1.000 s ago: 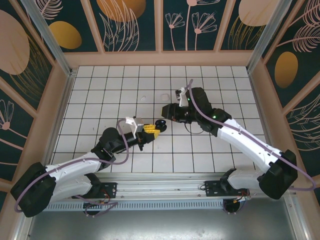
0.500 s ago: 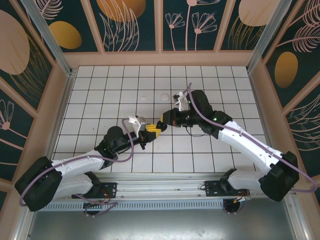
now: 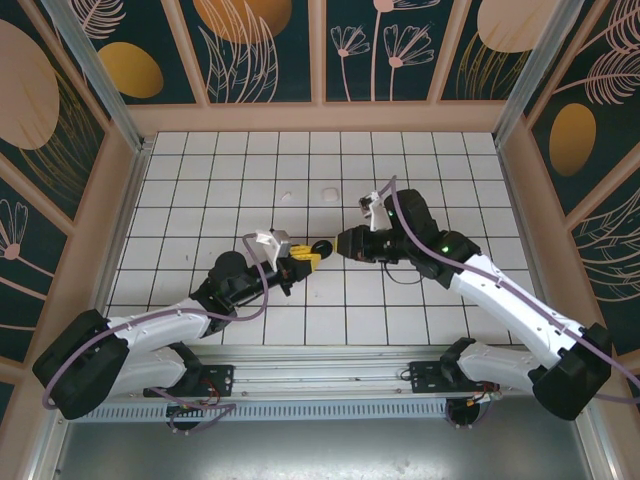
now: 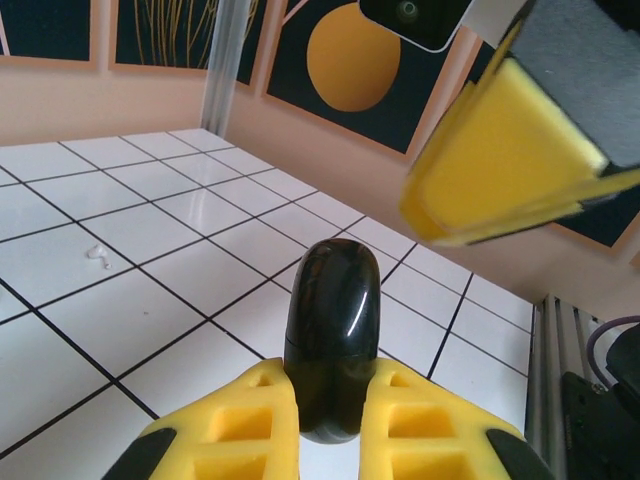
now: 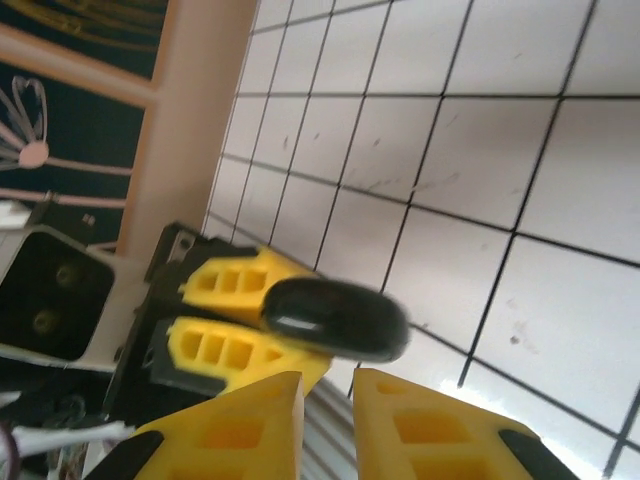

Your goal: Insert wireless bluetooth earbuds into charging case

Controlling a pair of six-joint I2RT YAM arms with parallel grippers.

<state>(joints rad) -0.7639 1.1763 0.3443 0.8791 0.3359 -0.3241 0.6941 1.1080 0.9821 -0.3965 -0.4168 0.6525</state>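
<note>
Gripping the charging case [image 4: 333,300], left end effector [image 4: 332,378]; right end effector [image 5: 328,388] barely parted, alongside.

Overhead wide; wrist cams opposed, seemingly sharing case [image 4: 332,340].

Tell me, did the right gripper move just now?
Yes. The right gripper moved slightly toward the robot's side of the white tile grid, staying near the black case that the left gripper holds.

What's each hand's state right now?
Left hand: closed, holding the black case.
Right hand: slightly open, empty.
</note>
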